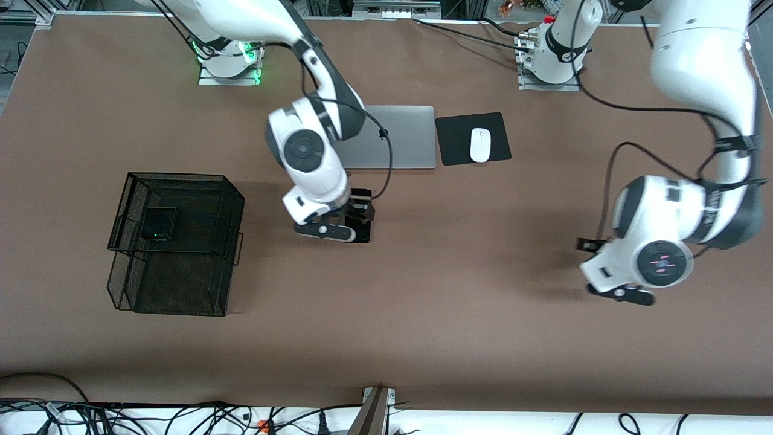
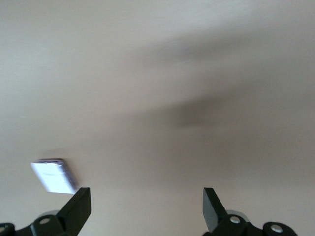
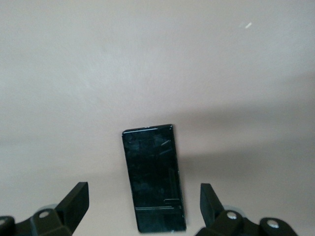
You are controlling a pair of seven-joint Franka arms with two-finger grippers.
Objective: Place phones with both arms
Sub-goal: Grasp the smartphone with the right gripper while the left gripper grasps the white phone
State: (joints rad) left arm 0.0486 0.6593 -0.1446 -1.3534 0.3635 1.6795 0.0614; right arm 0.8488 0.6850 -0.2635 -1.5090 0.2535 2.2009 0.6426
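Front view: two phones [image 1: 158, 223] [image 1: 361, 232]

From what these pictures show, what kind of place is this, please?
Probably a robotics lab set up like an office desk: two arms are bolted to a brown table, loose cables run along its edge, and a silver laptop, a white mouse and a black mesh basket sit on it.

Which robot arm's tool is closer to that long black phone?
Right. The right tool hangs open just above the long black phone; the left tool hangs open near the left arm's table end.
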